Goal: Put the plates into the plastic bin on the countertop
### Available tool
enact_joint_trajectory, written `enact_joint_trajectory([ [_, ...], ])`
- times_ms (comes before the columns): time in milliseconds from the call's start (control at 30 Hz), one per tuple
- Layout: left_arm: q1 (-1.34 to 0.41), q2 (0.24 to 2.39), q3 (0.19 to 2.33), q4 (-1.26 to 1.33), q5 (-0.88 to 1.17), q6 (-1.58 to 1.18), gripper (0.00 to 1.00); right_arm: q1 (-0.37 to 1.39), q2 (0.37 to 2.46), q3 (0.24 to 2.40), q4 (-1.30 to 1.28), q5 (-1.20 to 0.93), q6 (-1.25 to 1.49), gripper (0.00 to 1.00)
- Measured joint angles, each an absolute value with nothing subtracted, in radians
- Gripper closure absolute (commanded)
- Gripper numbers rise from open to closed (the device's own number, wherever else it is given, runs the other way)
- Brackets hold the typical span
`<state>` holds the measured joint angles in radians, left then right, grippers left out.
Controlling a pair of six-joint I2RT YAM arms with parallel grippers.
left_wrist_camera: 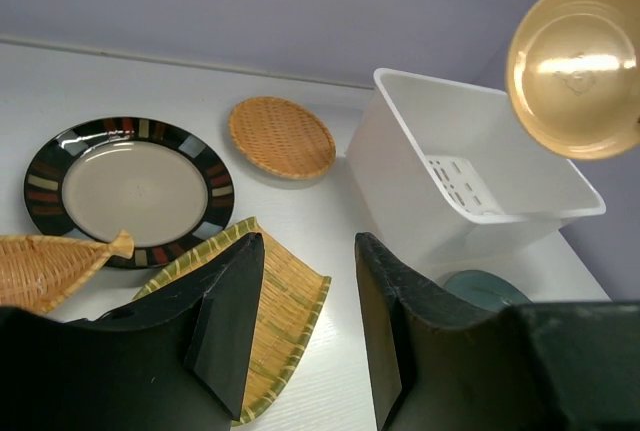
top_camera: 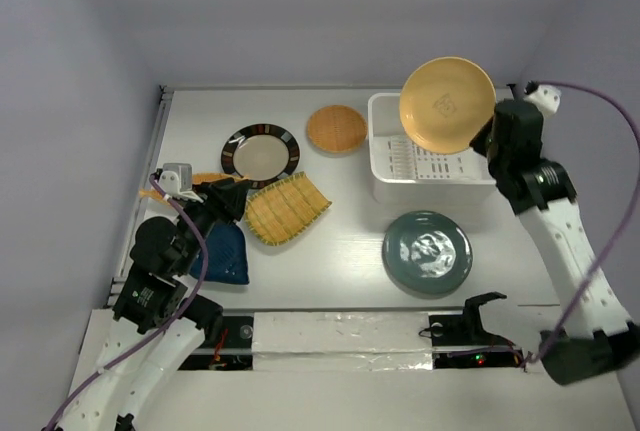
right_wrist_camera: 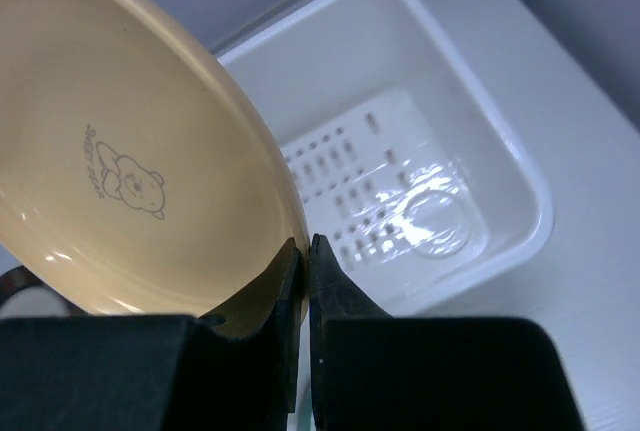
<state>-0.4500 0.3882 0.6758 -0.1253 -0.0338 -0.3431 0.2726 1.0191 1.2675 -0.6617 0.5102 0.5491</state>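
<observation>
Orange-yellow plate, rim betw. right tool's jaws, above white bin

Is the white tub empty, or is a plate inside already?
Empty. The white tub shows only its bare slotted floor; the yellow plate hangs tilted above it, pinched by the right gripper.
</observation>
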Motion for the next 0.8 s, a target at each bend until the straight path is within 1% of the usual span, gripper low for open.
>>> enact_joint_trajectory([
  [167,-0.450,0.387,0.676,-0.126,-0.035,-0.343,0.61,0.114,1.292,1.337,-0.590,0.402,0.400,1.00],
  [367,-0.452,0.385,0.676,-0.126,-0.034,-0.343,0.61,0.061,1.527,1.387,-0.617,0.279,0.317,1.00],
  [667,-0.477,0.380,0.676,-0.127,-0.035,-0.342,0.61,0.060,1.635,1.394,-0.621,0.227,0.284,1.00],
  [700,-0.479,0.380,0.676,-0.128,-0.036,-0.342,0.61,0.060,1.649,1.394,-0.621,0.227,0.283,0.99],
  [733,-0.482,0.380,0.676,-0.128,-0.036,-0.342,0.61,0.060,1.663,1.394,-0.621,0.227,0.283,0.95],
  [800,-0.485,0.379,0.676,-0.130,-0.036,-0.342,0.61,0.060,1.682,1.394,-0.621,0.224,0.282,0.92],
])
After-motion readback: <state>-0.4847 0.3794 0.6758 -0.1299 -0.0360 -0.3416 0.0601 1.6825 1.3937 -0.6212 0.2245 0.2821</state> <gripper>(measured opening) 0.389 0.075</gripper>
